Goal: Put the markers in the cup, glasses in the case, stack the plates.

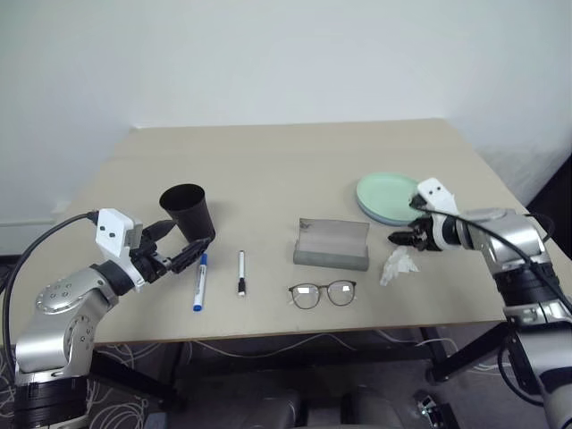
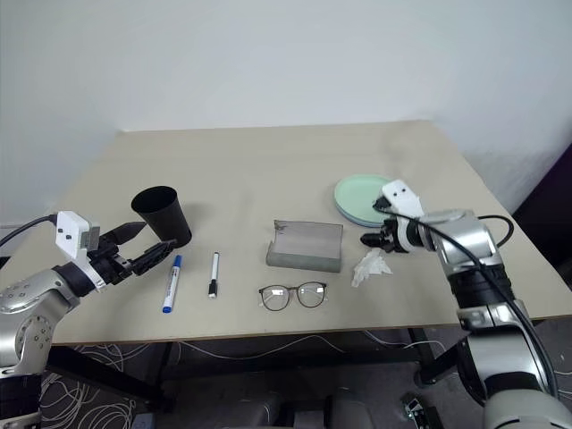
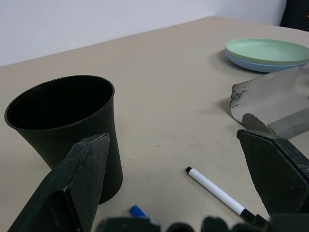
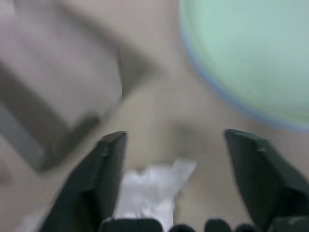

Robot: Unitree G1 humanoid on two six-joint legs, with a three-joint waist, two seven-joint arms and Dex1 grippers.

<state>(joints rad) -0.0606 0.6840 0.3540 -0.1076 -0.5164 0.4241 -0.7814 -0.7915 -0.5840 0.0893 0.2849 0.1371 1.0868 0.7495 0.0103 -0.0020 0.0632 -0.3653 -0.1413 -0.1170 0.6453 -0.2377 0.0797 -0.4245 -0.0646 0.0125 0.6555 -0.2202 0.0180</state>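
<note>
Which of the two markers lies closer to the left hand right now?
The blue-capped marker, lying right beside the cup and just off the open left hand. The thinner black-ended marker lies farther along, toward the case.

My two head eyes look forward and down over the whole bench [image 1: 268,161]. My left wrist camera sits low, close behind the cup [image 3: 63,130], facing the plates [image 3: 268,53]; my right wrist camera hovers near those same plates.
</note>
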